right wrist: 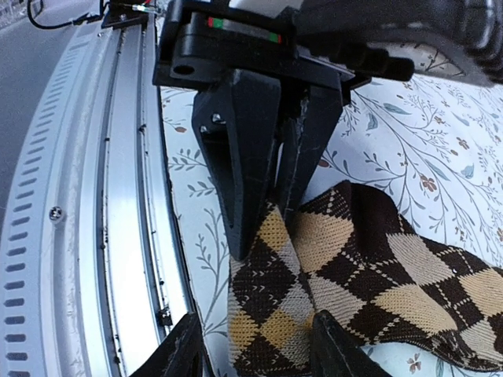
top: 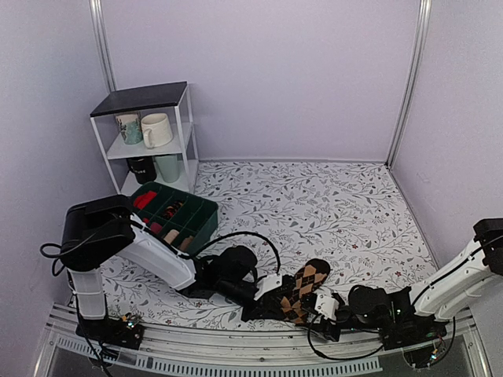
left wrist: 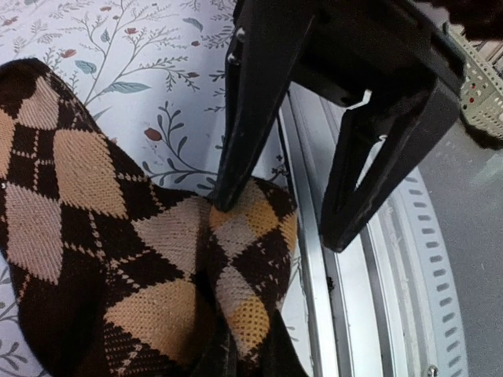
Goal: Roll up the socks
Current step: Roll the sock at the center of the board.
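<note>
**Item 1. Metal rail** [right wrist: 118,196]. It ran along the table's edge, just on the near side of the socks [right wrist: 369,283].

**Item 2. Left gripper** [right wrist: 267,228]. Its fingers were clenched on a raised fold at the socks' near end.

**Item 3. Right gripper** [left wrist: 280,224]. It was released and held nothing. The jaws stood apart astride that same end, one fingertip touching the knit and the other over the rail.

**Item 4. Socks.** A brown and tan argyle pair lay long and flat, running from the rail away up the table. Only the near end was bunched. Rolling appeared barely begun.

**Item 5. Hazards, as judged.**
- The pinch sat on a thin fold, so it could slip free under a turn.
- It might have caught one sock only, and the pair would then part as it rolled.
- The open right fingers, so close to the rail, could strike it or snag the cloth on closing.
- A pull toward the arms could drag the near end over the rail.

**Item 6. Floral cloth** [top: 330,204]. It was white with a grey leaf print, and lay under and beyond the socks.

**Item 7. Green bin** [top: 203,229]. It was compartmented and sat beyond the socks to the left.

**Item 8. White shelf unit** [top: 185,126]. It stood behind the bin, farther from the socks, with mugs [top: 156,129] on it.

**Item 9. Lilac walls** [top: 275,78]. They were farthest from the socks and closed in the booth.
</note>
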`<move>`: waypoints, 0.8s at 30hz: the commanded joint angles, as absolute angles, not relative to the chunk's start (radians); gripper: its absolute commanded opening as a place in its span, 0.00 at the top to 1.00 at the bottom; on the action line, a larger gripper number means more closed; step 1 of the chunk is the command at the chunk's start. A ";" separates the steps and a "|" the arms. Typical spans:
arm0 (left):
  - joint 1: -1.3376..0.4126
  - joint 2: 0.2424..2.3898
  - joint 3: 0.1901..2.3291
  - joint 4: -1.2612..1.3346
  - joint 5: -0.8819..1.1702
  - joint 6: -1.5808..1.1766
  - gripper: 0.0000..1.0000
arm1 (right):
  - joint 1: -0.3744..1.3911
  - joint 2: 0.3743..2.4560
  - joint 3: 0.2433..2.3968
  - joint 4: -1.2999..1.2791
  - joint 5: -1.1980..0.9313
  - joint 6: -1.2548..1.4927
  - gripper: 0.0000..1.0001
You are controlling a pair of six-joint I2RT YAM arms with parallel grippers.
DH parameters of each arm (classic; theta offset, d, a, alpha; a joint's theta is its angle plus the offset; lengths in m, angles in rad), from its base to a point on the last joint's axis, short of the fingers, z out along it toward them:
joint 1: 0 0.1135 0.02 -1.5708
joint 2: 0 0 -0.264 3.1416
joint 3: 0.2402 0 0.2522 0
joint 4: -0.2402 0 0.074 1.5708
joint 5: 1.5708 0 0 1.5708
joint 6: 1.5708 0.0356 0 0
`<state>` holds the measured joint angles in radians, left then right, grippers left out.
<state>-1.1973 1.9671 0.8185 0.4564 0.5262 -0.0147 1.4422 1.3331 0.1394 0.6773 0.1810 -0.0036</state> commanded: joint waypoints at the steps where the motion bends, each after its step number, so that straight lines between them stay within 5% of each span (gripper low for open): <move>1: -1.193 2.066 0.766 0.211 0.487 -0.031 1.00 | 1.460 1.397 0.177 0.692 0.276 -0.035 0.53; 10: -1.186 2.066 0.756 0.224 0.489 -0.028 1.00 | 1.476 1.498 0.218 0.618 0.252 0.073 0.60; 15: -1.184 2.042 0.732 0.271 0.485 -0.031 1.00 | 1.480 1.593 0.281 0.515 0.243 0.172 0.85; 17: -1.183 2.011 0.718 0.304 0.474 -0.027 0.80 | 1.480 1.601 0.280 0.505 0.233 0.214 0.90; 24: -1.227 1.745 0.583 0.523 0.291 0.091 0.54 | 1.471 1.466 0.205 0.501 0.182 0.324 0.92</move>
